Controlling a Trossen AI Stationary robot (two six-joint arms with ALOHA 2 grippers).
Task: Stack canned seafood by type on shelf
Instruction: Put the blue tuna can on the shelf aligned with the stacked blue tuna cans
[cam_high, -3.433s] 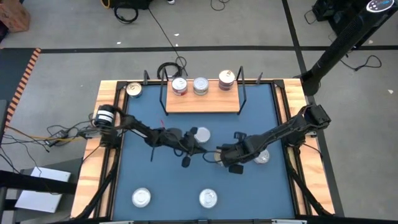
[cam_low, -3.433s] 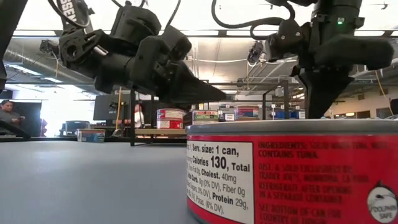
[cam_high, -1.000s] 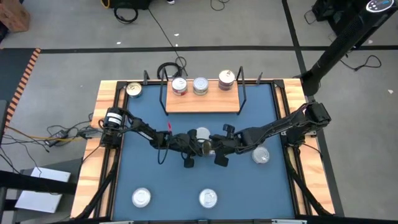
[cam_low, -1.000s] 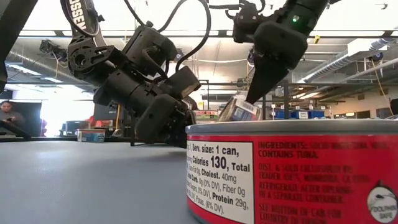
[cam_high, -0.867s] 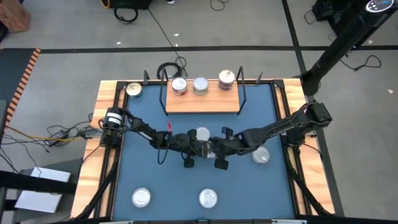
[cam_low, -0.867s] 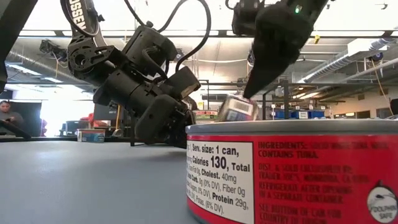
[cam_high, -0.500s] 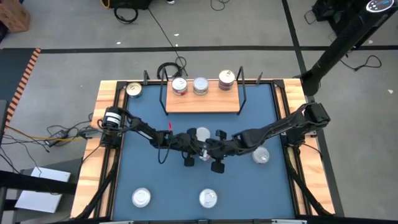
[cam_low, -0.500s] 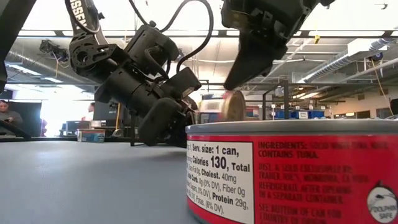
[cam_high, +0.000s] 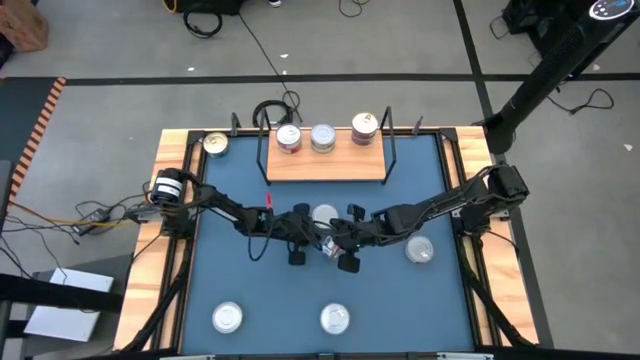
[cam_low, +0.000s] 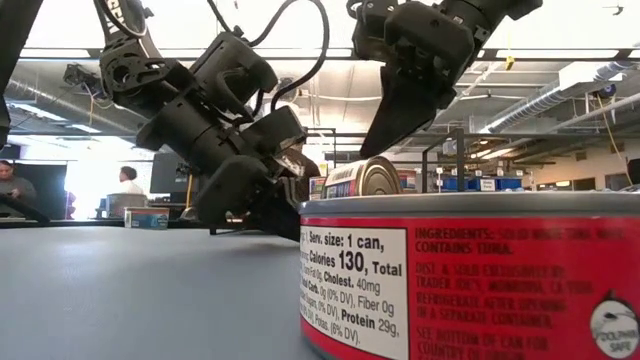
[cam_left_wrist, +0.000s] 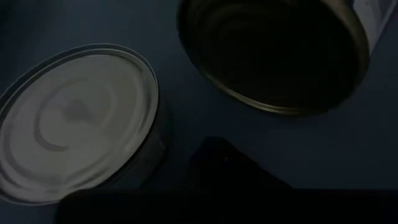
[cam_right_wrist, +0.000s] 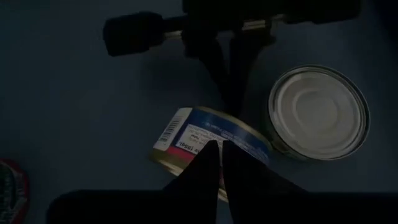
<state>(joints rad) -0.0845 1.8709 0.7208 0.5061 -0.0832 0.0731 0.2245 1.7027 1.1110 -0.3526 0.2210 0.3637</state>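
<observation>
Righting the tipped can (cam_right_wrist: 208, 148) comes first. It lies on its side mid-table, against an upright can (cam_right_wrist: 318, 112). The right gripper (cam_right_wrist: 216, 149), fingers nearly together, touches it without a hold — it should open wider. The left gripper (cam_high: 300, 240), shut and empty, crowds in; the shelf (cam_high: 325, 160) stands behind.

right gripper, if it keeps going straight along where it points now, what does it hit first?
Most likely the tipped blue-and-white labelled tin: the right gripper has its tips nearly together right over that tin's side wall. The upright silver-lidded tin sits beside it, off that line. Contact is hard to judge.
</observation>
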